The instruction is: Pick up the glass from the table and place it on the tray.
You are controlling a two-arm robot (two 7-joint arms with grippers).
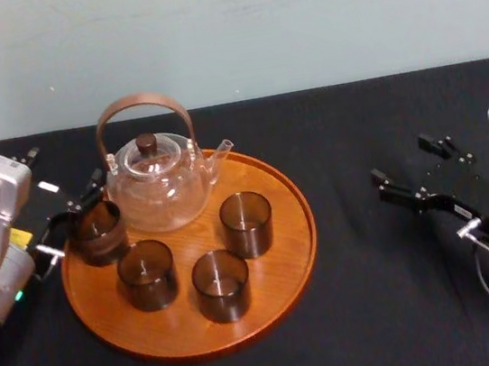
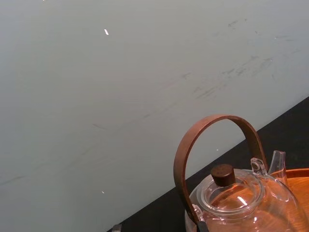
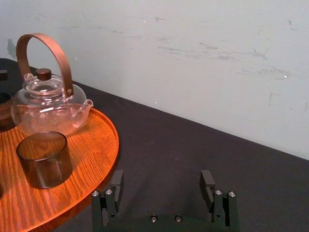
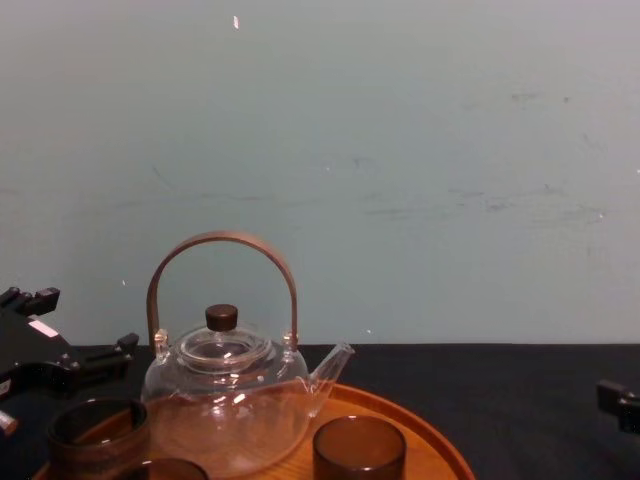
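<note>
The right gripper (image 1: 403,161) waits spread open, well apart from the tray (image 1: 283,259). The left gripper (image 1: 73,223) is open beside the glass (image 1: 97,233), which stands upright, mouth up and long axis vertical. It sits at the rim nearest that hand, beside three tumblers (image 1: 146,274). The teapot (image 1: 158,181) stands just beyond.

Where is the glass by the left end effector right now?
Head view: the glass is at the tray's left edge, beside the teapot, with the left end effector at it.
</note>
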